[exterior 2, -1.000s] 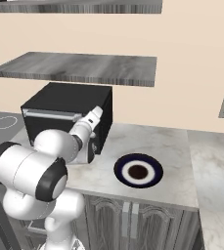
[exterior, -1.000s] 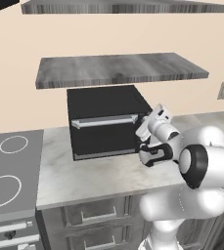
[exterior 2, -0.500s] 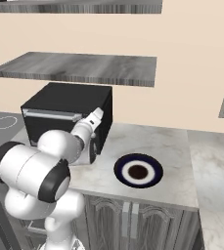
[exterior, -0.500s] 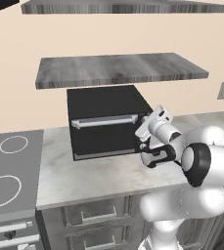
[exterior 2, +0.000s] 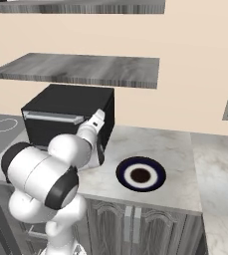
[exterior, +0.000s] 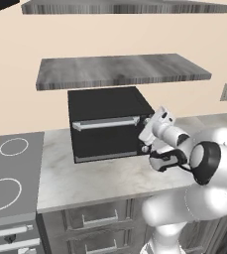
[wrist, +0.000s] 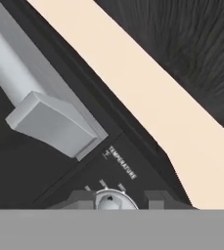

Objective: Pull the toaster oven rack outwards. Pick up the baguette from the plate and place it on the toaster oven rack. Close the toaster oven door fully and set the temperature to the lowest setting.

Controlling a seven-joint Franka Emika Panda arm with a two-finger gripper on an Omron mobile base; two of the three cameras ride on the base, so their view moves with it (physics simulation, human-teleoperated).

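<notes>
We are clasping the temperature knob [wrist: 109, 201] in our gripper [wrist: 117, 199], beside the shut toaster oven door [exterior: 107, 136]; the plate [exterior 2: 141, 174] is sitting nearby.

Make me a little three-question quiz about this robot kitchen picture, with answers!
1. True or false: the toaster oven door is shut.
2. What lies on the plate? A) a baguette B) nothing C) a cup
3. Which word is printed above the knob between the gripper fingertips?

Key: 1 true. 2 B. 3 Temperature.
</notes>
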